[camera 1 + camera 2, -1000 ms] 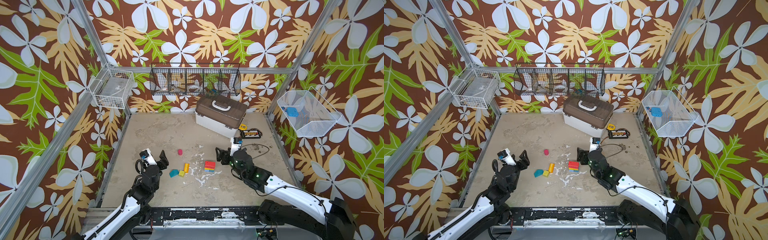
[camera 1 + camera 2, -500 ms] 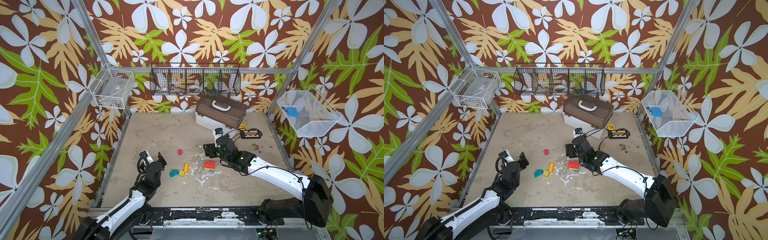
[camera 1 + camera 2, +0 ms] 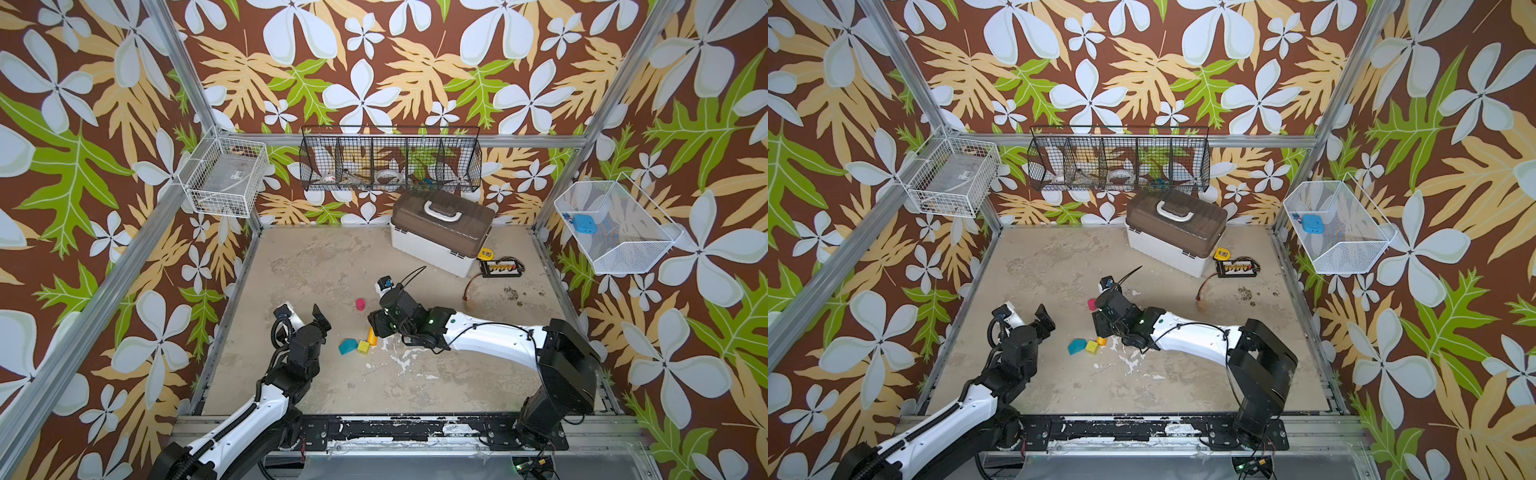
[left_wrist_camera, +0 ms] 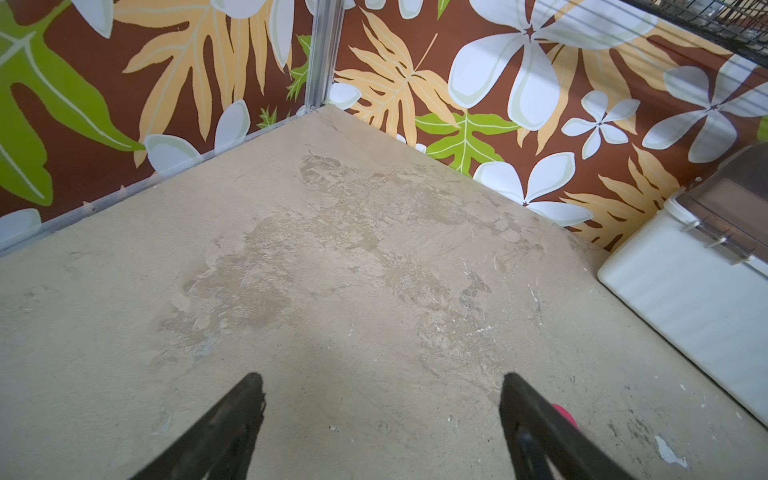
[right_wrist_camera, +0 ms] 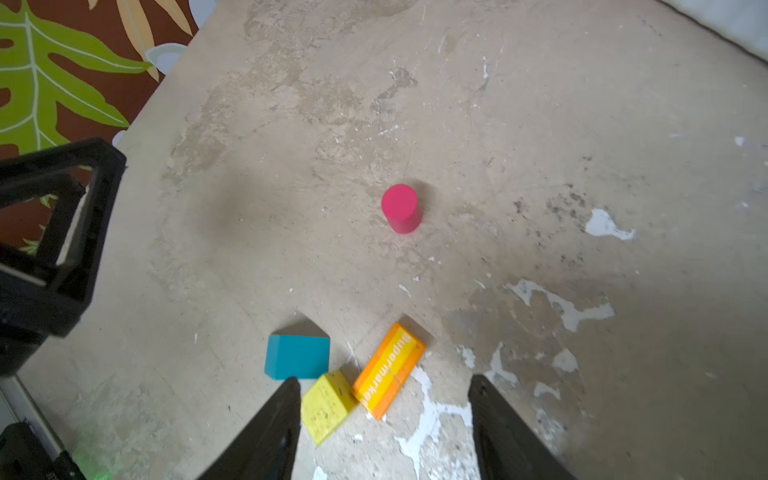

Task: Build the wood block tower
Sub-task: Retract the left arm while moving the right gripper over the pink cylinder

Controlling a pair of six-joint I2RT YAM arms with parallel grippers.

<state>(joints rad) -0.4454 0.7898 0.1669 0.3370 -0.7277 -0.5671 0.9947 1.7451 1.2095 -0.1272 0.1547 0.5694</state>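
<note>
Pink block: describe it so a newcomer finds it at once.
Start at the white case with the brown lid at the back of the table and come forward toward the middle. The pink block stands alone there, apart from the teal, yellow and orange blocks clustered nearer the front; it is the only round, upright one.

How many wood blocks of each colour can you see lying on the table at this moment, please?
pink cylinder: 1
teal roof-shaped block: 1
yellow cube: 1
orange block: 1
Total: 4 in view
</note>
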